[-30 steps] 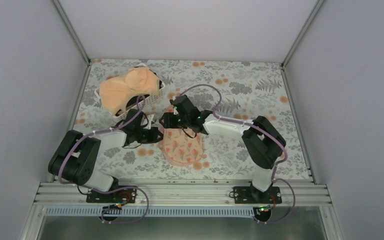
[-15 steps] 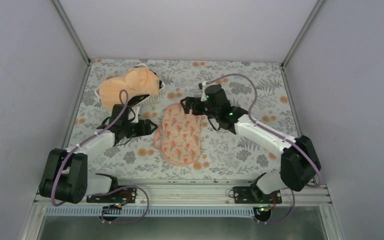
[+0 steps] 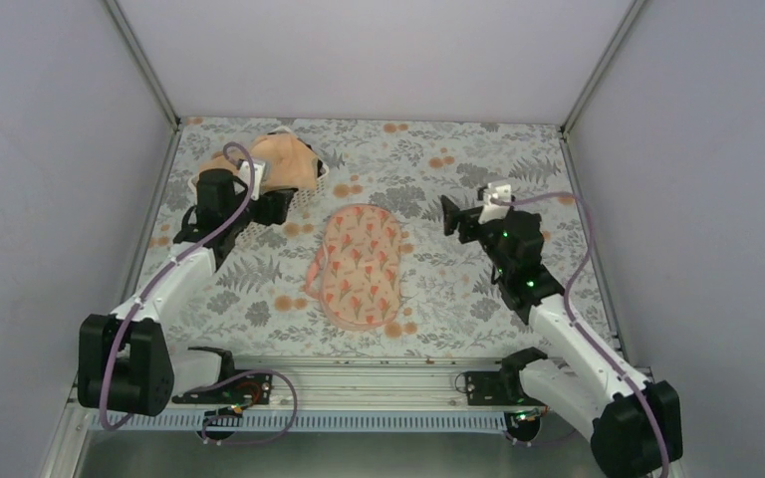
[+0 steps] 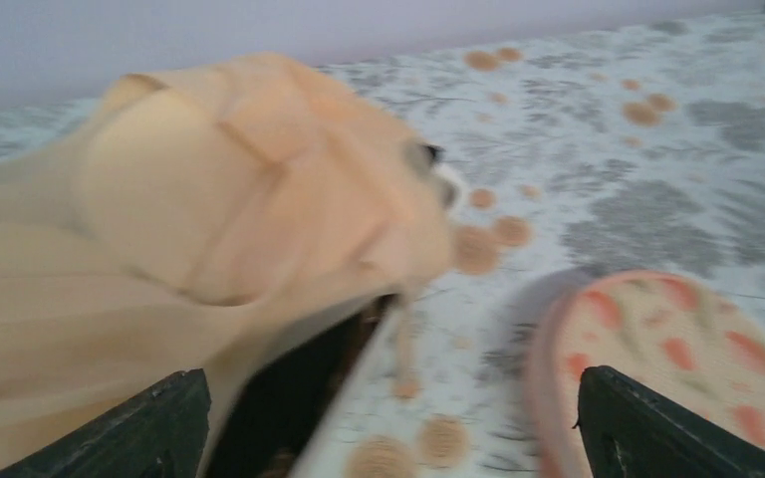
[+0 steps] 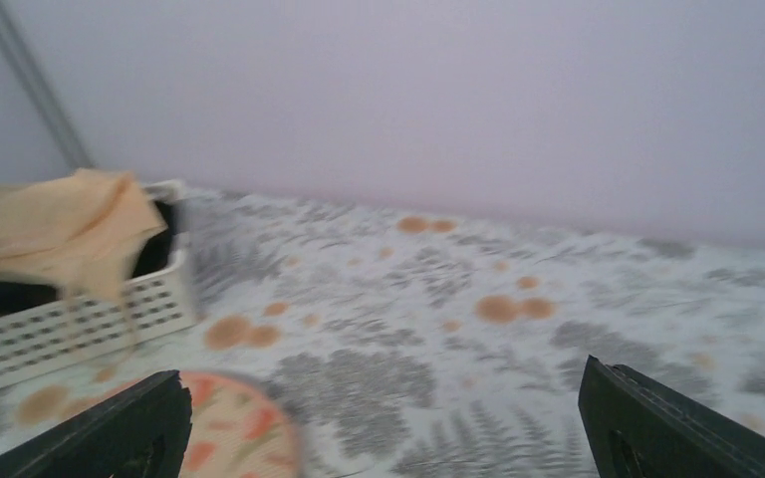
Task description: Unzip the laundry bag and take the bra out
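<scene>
Both tools gape wide and hold nothing. Our left tool [image 3: 271, 206] hangs at the basket [image 3: 309, 189] where the bra [image 3: 284, 159] is draped. Our right tool [image 3: 455, 214] sits well right of the laundry bag [image 3: 362, 264], which lies flat mid-bench [image 3: 478, 149]. We judge the bag light, limp and prone to slide, so we would pin one edge and pinch the zip rim. Half a second earlier both tools flanked it closely.

White arms [image 3: 174, 279], black joints [image 3: 139, 354], purple cables [image 3: 295, 403].
</scene>
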Controlling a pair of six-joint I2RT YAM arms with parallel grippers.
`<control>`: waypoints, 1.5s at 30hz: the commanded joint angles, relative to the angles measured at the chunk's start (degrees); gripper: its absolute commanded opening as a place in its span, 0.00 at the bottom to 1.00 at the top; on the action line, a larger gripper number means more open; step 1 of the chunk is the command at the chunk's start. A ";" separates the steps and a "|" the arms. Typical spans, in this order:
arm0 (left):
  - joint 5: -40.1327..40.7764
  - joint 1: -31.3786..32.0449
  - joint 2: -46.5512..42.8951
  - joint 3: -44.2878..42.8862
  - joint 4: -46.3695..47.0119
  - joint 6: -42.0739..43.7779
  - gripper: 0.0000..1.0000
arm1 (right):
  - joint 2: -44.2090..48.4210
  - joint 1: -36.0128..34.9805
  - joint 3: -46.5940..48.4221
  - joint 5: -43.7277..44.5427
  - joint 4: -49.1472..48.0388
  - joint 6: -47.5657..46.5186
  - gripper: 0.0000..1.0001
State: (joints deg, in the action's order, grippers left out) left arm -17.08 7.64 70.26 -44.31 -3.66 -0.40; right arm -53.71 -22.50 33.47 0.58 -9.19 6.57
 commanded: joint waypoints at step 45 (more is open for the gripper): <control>-0.48 -9.83 18.83 33.94 82.04 10.48 1.00 | -33.80 25.90 -17.96 -19.73 -60.48 -9.22 1.00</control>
State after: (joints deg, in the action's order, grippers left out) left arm -12.47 -0.91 88.92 -8.91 78.89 11.14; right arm -87.20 2.46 14.59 -17.72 -66.43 -3.05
